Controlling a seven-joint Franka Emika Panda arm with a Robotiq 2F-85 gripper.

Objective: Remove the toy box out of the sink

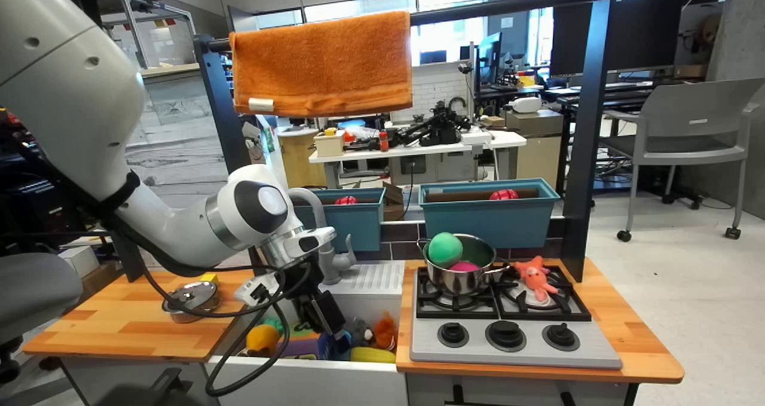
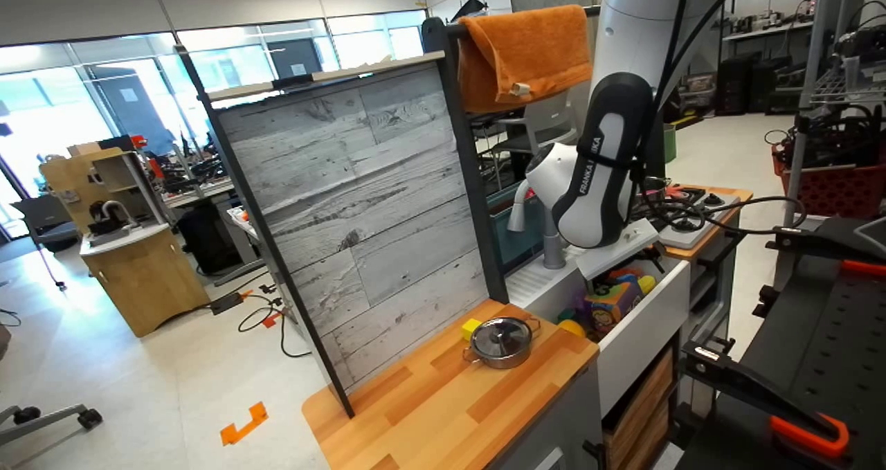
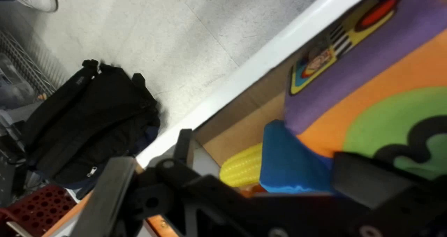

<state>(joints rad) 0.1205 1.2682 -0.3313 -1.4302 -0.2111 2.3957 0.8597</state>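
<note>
A cloth-looking, boxy toy box (image 3: 370, 80) in purple, orange, green and blue lies inside the white rectangular play-kitchen sink (image 1: 311, 382), near a ridged yellow corn cob toy (image 3: 241, 165). A white jointed robot arm (image 2: 602, 207) leans over it, its black two-fingered claw (image 3: 237, 170) pointing down into it. In the wrist view the claw is spread wide, with what looks like the toy box's blue corner showing between its fingers; one finger hides part of the green face, and whether it touches cannot be told. The task looks to be at the reaching stage: gripping, lifting and carrying the toy box out all seem left to do. White lettering (image 2: 588, 169) on the arm reads FRANKA, then IKA, a black strap (image 2: 609, 160) covering what stands between. A bold black curved mark (image 3: 415, 134), perhaps a figure 3 or a letter, sits on the green circle. On the purple side, a yellow printed patch (image 3: 340, 43) bears small writing, too blurred to read. A white tag (image 1: 261, 104) on the orange towel (image 1: 323, 65) shows no readable text.
</note>
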